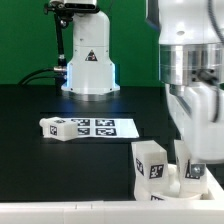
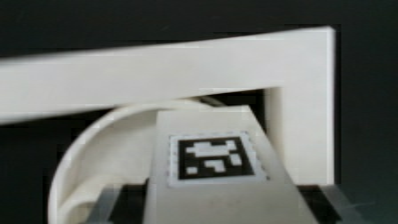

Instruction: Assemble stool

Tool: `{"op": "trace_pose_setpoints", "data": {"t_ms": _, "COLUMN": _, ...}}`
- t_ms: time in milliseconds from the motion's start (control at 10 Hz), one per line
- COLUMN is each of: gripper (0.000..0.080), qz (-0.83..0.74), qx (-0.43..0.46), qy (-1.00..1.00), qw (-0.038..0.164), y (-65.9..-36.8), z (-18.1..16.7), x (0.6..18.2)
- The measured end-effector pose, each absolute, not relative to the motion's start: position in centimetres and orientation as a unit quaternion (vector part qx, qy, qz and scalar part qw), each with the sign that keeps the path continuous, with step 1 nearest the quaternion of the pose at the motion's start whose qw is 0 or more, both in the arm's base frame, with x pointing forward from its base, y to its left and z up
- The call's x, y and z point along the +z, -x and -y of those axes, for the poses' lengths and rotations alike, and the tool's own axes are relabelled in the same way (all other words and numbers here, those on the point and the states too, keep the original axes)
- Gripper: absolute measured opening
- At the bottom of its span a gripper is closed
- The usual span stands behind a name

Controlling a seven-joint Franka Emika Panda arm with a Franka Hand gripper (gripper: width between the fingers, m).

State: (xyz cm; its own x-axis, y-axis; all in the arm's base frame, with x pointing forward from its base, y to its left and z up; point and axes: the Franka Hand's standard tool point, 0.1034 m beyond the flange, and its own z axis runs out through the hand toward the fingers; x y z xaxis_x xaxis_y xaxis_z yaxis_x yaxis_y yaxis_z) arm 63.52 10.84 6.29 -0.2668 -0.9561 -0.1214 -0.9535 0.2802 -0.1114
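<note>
Claw: the two-finger gripper (image 1: 192,158) hangs over the black counter (image 1: 30,110) at its front corner on the exterior view's right. In the wrist view its dark fingers (image 2: 118,205) press on both sides of a short chunky white plastic leg with a black-and-white square tag (image 2: 214,160), so it is clamped on this held leg.
Held leg: upright, tag facing the wrist camera, low over the seat.
Seat: a round flat white plastic disc seat (image 2: 103,140) at the same front corner. Only its curved rim shows, beside and behind the held leg.
Upright leg: a second tagged white leg (image 1: 150,160) stands near the front edge, just beside the gripper on the exterior view's left. Whether this upright leg sits in a socket cannot be told.
Lying leg: a third tagged white leg (image 1: 55,127) rests on its side mid-counter. This lying leg is on the end of the marker board (image 1: 100,127).
Bar: a long white rectangular bar (image 2: 178,65) turns a right angle close around the seat.
Arm base: the white arm base (image 1: 88,60) stands at the back edge — well apart from the legs.
</note>
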Motion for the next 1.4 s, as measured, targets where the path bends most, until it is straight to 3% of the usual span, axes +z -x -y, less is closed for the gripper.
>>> {"op": "trace_pose_setpoints", "data": {"t_ms": 300, "gripper": 0.0334, "qz": -0.819, "qx": -0.003, "qy": 0.567, "qw": 0.084, "y": -63.6, "z": -10.8, "x": 6.2}}
{"op": "trace_pose_setpoints", "data": {"t_ms": 400, "gripper": 0.0507, "qz": -0.816, "qx": -0.003, "qy": 0.572, "qw": 0.084, "y": -63.5, "z": -10.8, "x": 6.2}}
{"op": "trace_pose_setpoints", "data": {"t_ms": 500, "gripper": 0.0507, "qz": -0.798, "qx": -0.005, "qy": 0.596, "qw": 0.084, "y": -63.6, "z": -10.9, "x": 6.4}}
{"op": "trace_pose_setpoints", "data": {"t_ms": 600, "gripper": 0.062, "qz": -0.765, "qx": -0.005, "qy": 0.638, "qw": 0.091, "y": -63.8, "z": -11.0, "x": 7.7}}
{"op": "trace_pose_setpoints", "data": {"t_ms": 700, "gripper": 0.0644, "qz": -0.731, "qx": -0.009, "qy": 0.675, "qw": 0.1, "y": -63.9, "z": -11.2, "x": 9.4}}
{"op": "trace_pose_setpoints", "data": {"t_ms": 900, "gripper": 0.0649, "qz": -0.661, "qx": -0.003, "qy": 0.744, "qw": 0.101, "y": -63.5, "z": -12.2, "x": 11.8}}
{"op": "trace_pose_setpoints", "data": {"t_ms": 1300, "gripper": 0.0649, "qz": -0.536, "qx": -0.021, "qy": 0.839, "qw": 0.095, "y": -63.5, "z": -11.8, "x": 11.4}}
{"op": "trace_pose_setpoints", "data": {"t_ms": 1400, "gripper": 0.0649, "qz": -0.451, "qx": -0.024, "qy": 0.888, "qw": 0.085, "y": -63.5, "z": -12.1, "x": 11.4}}
